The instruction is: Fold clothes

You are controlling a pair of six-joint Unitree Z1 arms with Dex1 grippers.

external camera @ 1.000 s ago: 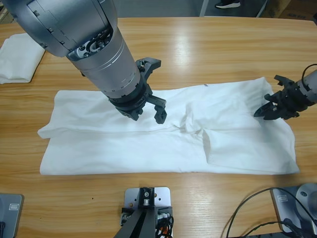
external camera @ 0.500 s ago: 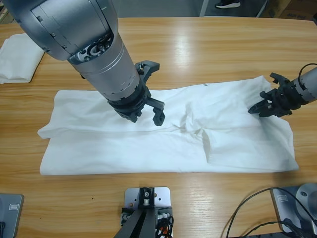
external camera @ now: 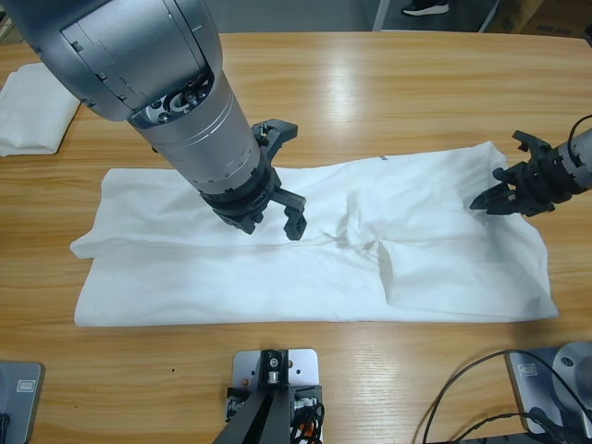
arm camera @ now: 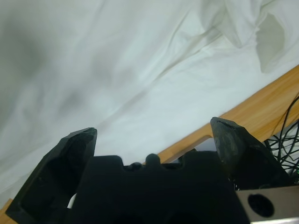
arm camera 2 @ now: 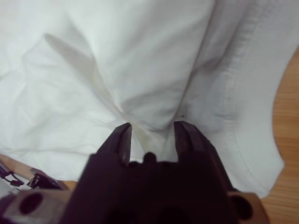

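Since the white T-shirt (external camera: 314,250) looks thin and limp, the right pincer (external camera: 507,190) pinches a raised fold near its hem while the left pincer (external camera: 280,180) hovers agape over the middle.

A long wooden surface (external camera: 388,83) fills nearly the whole overhead view, its light honey-coloured planks running left to right with visible grain. Soft glare from overhead light lies in pale patches across the far side and near the front edge. Beyond the far edge, a narrow band of grey floor (external camera: 305,14) shows along the top. A pale upright, possibly a furniture leg (external camera: 381,13), stands there. At the top right sit brown shapes that look like cardboard boxes (external camera: 541,16). Black cables (external camera: 472,393) curl over the front right corner of the surface.
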